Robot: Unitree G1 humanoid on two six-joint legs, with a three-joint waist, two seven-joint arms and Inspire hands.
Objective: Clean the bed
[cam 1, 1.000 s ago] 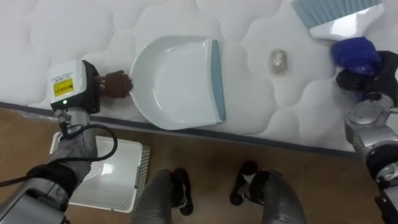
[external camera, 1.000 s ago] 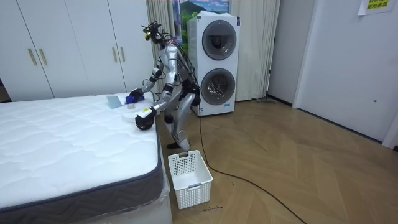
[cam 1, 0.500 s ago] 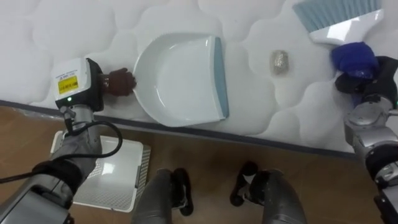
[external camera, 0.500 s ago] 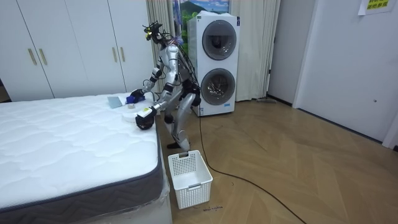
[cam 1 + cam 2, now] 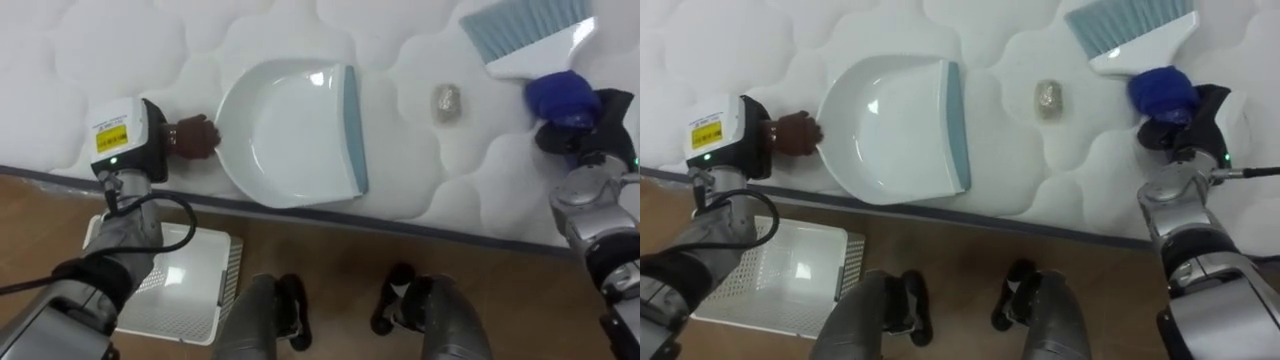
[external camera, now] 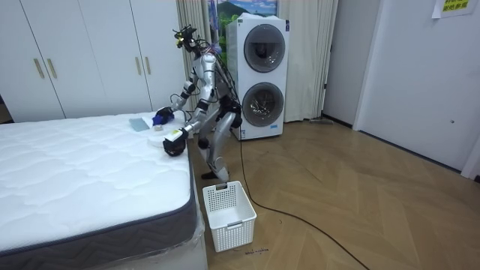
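On quilted mattress [image 5: 100,50], rounded dustpan [image 5: 290,130] [image 5: 192,138], fingers of left hand curled on it, right hand [image 5: 588,130] clasping brush [image 5: 525,30], crumpled wad [image 5: 446,101]

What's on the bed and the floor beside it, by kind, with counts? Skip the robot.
dustpan: 1
brush: 1
crumpled wad: 1
basket: 1
Total: 4
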